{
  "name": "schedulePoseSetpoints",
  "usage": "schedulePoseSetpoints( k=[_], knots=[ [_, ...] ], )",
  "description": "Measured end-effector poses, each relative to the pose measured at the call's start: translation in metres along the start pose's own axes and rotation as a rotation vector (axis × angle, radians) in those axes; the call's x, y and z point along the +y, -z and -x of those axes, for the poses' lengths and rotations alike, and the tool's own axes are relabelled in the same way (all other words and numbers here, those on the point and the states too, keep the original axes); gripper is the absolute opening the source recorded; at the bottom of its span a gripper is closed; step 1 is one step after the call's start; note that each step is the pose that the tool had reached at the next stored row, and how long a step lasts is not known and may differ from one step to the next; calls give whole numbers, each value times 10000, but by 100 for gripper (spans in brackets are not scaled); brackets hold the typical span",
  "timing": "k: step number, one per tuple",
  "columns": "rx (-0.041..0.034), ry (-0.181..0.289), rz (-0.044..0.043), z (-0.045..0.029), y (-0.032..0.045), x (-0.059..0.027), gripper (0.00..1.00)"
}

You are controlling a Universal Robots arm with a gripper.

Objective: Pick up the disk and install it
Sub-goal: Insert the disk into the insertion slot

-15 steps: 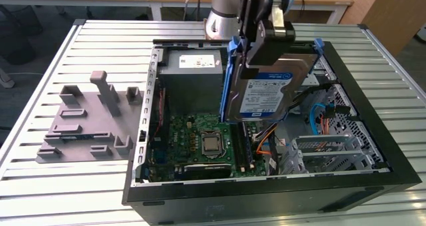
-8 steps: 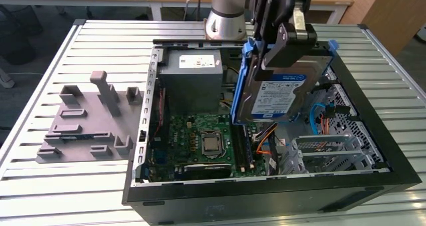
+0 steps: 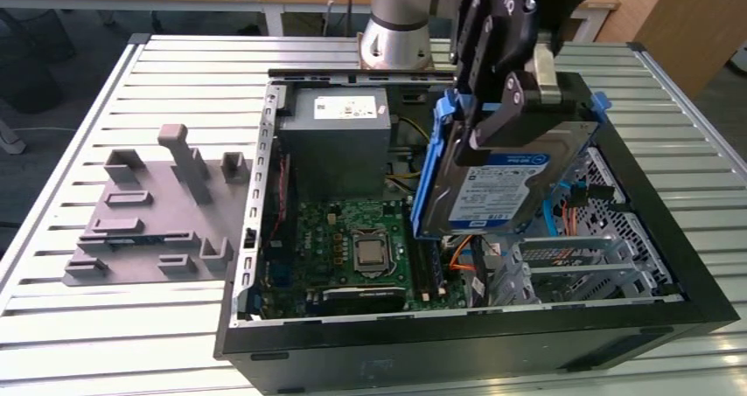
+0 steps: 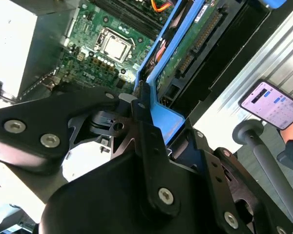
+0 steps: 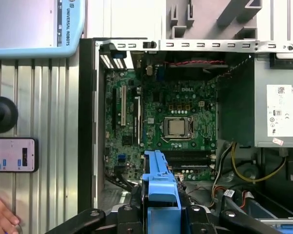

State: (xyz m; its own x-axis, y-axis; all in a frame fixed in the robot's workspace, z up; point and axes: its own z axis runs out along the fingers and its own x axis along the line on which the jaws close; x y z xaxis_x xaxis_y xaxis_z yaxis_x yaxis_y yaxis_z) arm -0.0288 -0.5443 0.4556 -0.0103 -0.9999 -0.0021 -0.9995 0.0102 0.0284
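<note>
The disk, a silver-grey drive with a blue and white label in a blue plastic bracket, hangs tilted on edge above the open computer case, over its right half in the exterior view. My gripper is shut on the disk's upper end, its black fingers clamping the bracket. The second wrist view has the bracket between the fingers and the drive's green circuit-board side beyond. In the first wrist view the bracket's blue end sticks out from the gripper, above the motherboard.
Inside the case are a grey power supply, the green motherboard and a silver drive cage with orange cables. A grey fixture plate lies on the slatted table. A phone and a hand are beside the case.
</note>
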Motion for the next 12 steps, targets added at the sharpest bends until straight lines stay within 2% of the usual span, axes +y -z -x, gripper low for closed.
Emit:
schedulePoseSetpoints(
  k=[6,8,12],
  knots=[
    [-25,0,13,-13,3,-231,36],
    [-26,1,14,-30,0,-244,36],
    [-73,2,14,-124,-20,-260,36]
  ],
)
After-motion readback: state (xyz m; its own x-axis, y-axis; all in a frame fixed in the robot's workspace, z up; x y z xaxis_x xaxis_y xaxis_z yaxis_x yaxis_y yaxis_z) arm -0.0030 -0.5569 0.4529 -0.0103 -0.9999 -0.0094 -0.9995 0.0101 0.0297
